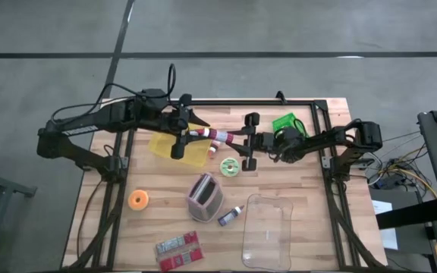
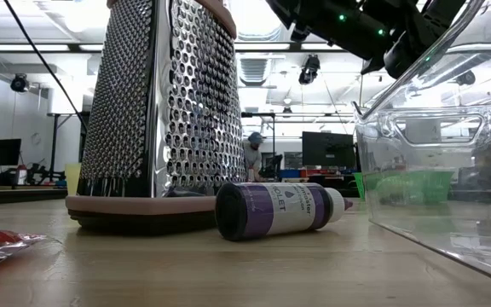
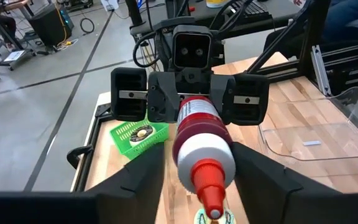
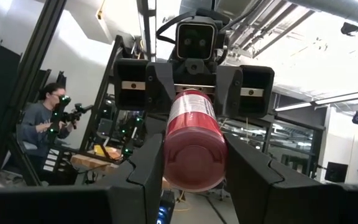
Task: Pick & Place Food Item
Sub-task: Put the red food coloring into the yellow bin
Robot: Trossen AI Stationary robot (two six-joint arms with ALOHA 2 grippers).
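Table (image 1: 302, 182) edges sit well apart from my grippers, which meet above its middle. Below them lie a clear plastic tray (image 1: 268, 227), a box grater (image 1: 203, 196) and a green donut (image 1: 230, 167) (directly under). The ketchup bottle (image 1: 222, 136) hangs tilted, left gripper (image 1: 182, 136) closing on one end, right gripper (image 1: 250, 142) clamping the other.

The right gripper holds the ketchup bottle (image 1: 220, 136), the left closing on it, above mid-table, spanning that passage. Below it, green donut (image 1: 230, 167), grater (image 1: 204, 196) and clear tray (image 1: 268, 230) crowd the boards; bare wood lies at the near-left corner.
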